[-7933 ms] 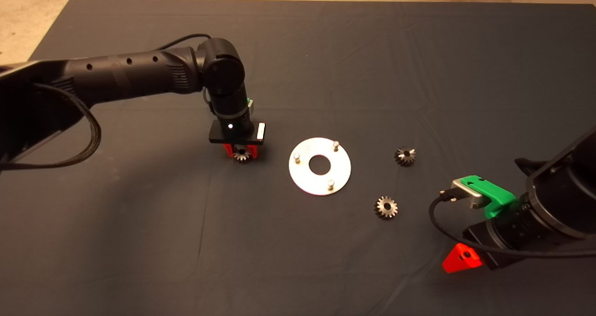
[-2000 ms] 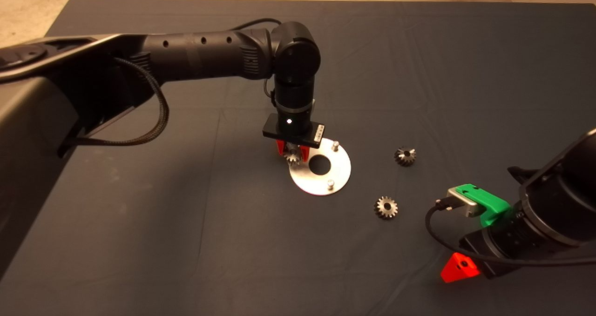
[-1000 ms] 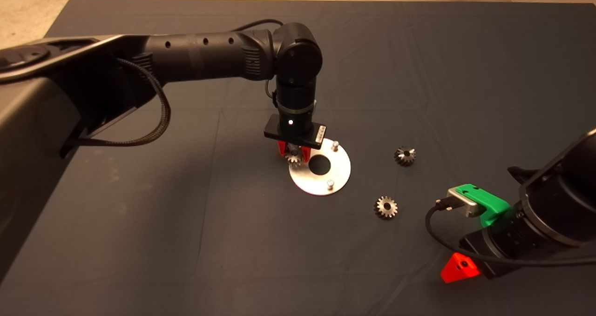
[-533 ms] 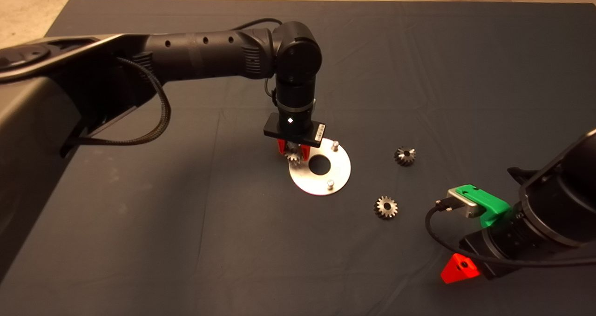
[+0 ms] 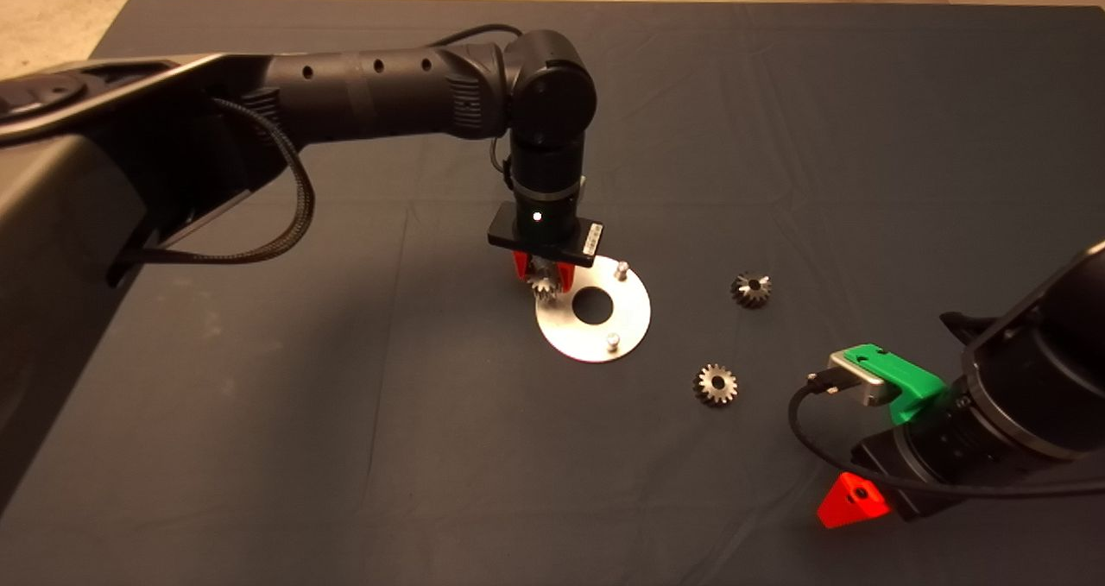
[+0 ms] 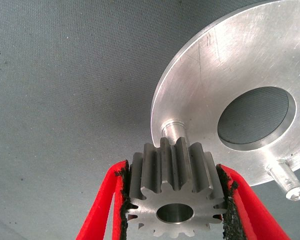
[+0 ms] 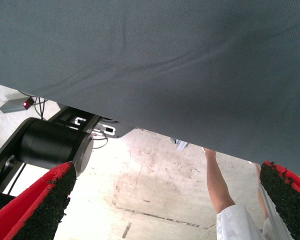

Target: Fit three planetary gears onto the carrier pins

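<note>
**Left gripper holding a gear over the disc's near-left pin**

The left gripper (image 6: 174, 200) is clamping a gear (image 6: 176, 187), its two red fingers (image 6: 106, 200) pressing black pads against the teeth on either side. The gear is sitting level between them with its centre hole facing the wrist camera. In the left wrist view the gear is hanging just above one pin (image 6: 172, 131), which is standing at the disc's (image 6: 230, 55) edge; the gear's hole is not yet on it. A second pin (image 6: 287, 181) is standing past the disc's round centre hole.

In the head view the left gripper (image 5: 544, 277) is pointing straight down over the left side of the disc (image 5: 630, 323), with the gear (image 5: 542, 288) showing between the fingers. Two pins are standing bare there, one at the far side (image 5: 620, 268) and one at the near side (image 5: 611, 340). Two more gears are lying flat on the mat (image 5: 345, 448) to the right of the disc, one farther out (image 5: 750, 290), one nearer the camera (image 5: 715, 385), well apart from each other.

The right gripper (image 5: 853, 500) is waiting at the lower right edge of the mat, its fingers (image 7: 45, 200) spread wide apart and holding nothing. Its wrist view is showing the floor beyond the mat and a person's leg (image 7: 217, 185).
</note>
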Controlling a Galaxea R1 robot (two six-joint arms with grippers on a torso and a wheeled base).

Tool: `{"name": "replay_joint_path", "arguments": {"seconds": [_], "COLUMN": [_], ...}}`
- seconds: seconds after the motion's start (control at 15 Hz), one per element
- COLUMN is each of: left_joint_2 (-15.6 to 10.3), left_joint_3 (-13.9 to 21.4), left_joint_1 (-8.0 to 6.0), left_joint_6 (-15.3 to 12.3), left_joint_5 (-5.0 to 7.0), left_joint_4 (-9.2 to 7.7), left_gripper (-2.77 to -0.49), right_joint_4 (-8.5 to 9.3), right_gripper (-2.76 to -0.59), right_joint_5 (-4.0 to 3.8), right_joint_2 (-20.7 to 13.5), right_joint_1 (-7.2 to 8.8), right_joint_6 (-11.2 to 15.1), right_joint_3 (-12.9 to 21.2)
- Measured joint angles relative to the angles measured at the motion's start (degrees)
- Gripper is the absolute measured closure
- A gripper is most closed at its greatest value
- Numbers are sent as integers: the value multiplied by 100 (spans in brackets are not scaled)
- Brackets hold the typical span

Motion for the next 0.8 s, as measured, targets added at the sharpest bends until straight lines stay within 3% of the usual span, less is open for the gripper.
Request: {"name": "replay_joint_path", "arguments": {"seconds": [0.8], "left_joint_2": [4], "left_joint_3": [-1], "left_joint_1": [1], "left_joint_6": [6], "left_joint_5": [0], "left_joint_4": [0], "left_gripper": [-90], "right_joint_4": [1], "right_gripper": [-273], "right_joint_5": [0], "right_joint_2": [13], "right_joint_1": [-4], "right_joint_6": [0], "right_joint_3": [4]}}
